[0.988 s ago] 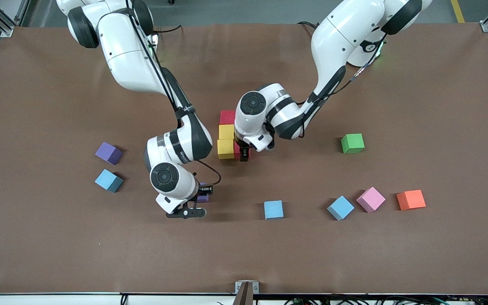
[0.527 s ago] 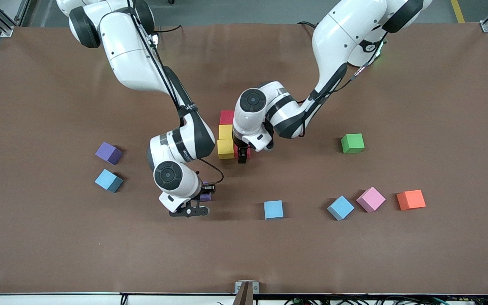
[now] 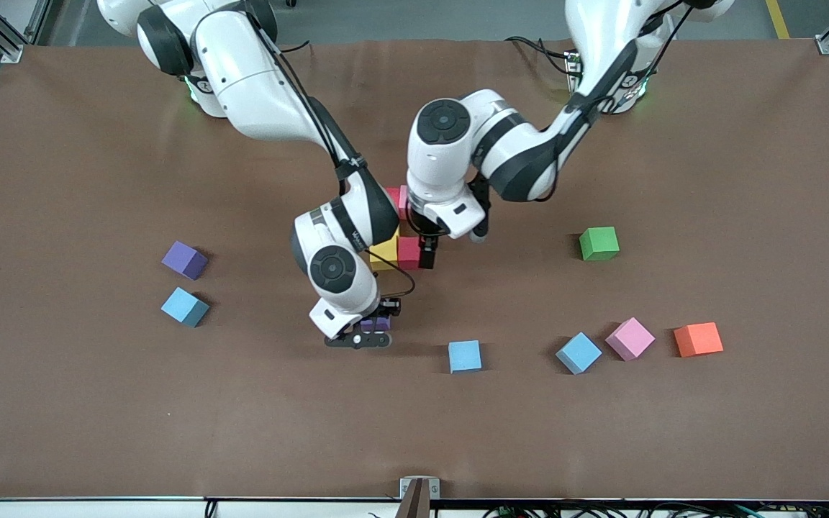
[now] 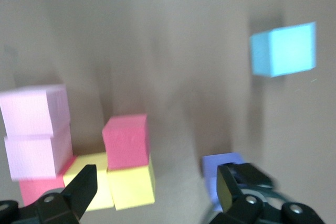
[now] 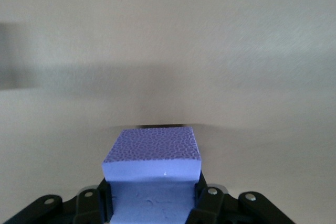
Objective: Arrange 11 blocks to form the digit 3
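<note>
Gripping a purple cube [image 5: 152, 169] between the fingers of my right gripper [image 3: 373, 325], I carry it in the air over bare brown table [image 3: 83, 403], between the cluster of placed blocks and a loose light blue cube [image 3: 465, 356]. In the right wrist view the cube sits squarely between both fingers, its pebbled top face showing.

My left gripper [image 3: 427, 253] hangs spread apart and empty, high above the cluster. In the left wrist view a red cube [image 4: 126, 141] appears next to a yellow one [image 4: 131, 186], with two pink cubes [image 4: 35, 132] and another red one [image 4: 42, 190] close by, all touching. From the front camera most of the cluster is covered by my two arms; only a yellow cube [image 3: 384, 253], the red one and slivers of pink [image 3: 403, 201] show.

Off toward my right arm's end of the table lie a second purple cube [image 3: 185, 260] and a light blue cube [image 3: 185, 307], close together. Toward my left arm's end sit another light blue cube [image 3: 578, 352] close to a pink cube [image 3: 630, 338], an orange cube [image 3: 698, 339] near them, and a green cube [image 3: 599, 243] alone, farther from the front camera.
</note>
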